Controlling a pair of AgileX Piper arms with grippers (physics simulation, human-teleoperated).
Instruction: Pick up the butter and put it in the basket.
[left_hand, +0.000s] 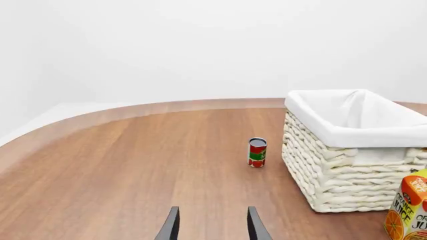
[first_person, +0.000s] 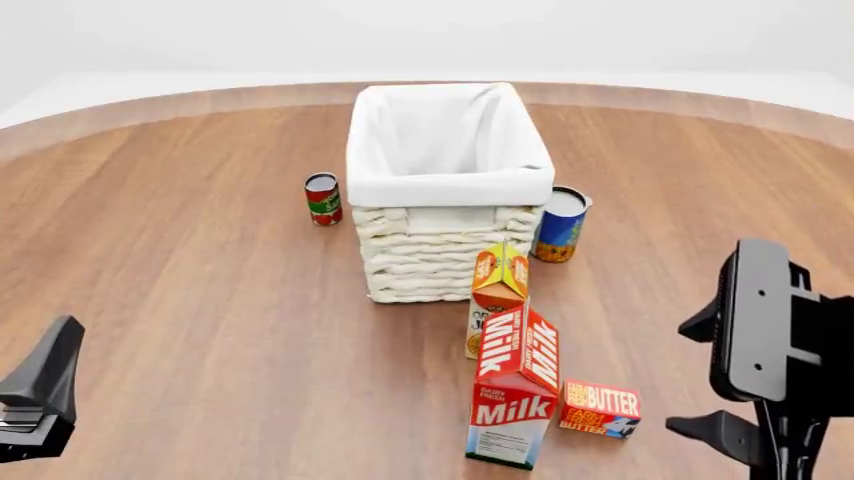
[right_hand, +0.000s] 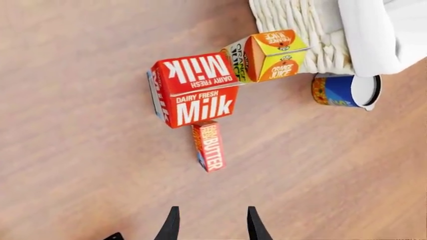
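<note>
- The desk (first_person: 200, 270) has a warm brown wood-grain top, its boards running toward the far side.
- Its far edge curves in a broad arc, with a lighter band along the rim.
- Beyond it is a plain white wall (left_hand: 200, 45) and a pale floor (first_person: 107, 85).
- The light is soft and even, with faint shadows.

Count on the tabletop (first_person: 200, 300): one basket (first_person: 447, 190), one butter box (first_person: 599, 408), two cartons, namely one milk carton (first_person: 515, 400) and one orange juice carton (first_person: 497, 285), and two cans, one red (first_person: 322, 198) and one blue (first_person: 561, 223).
</note>
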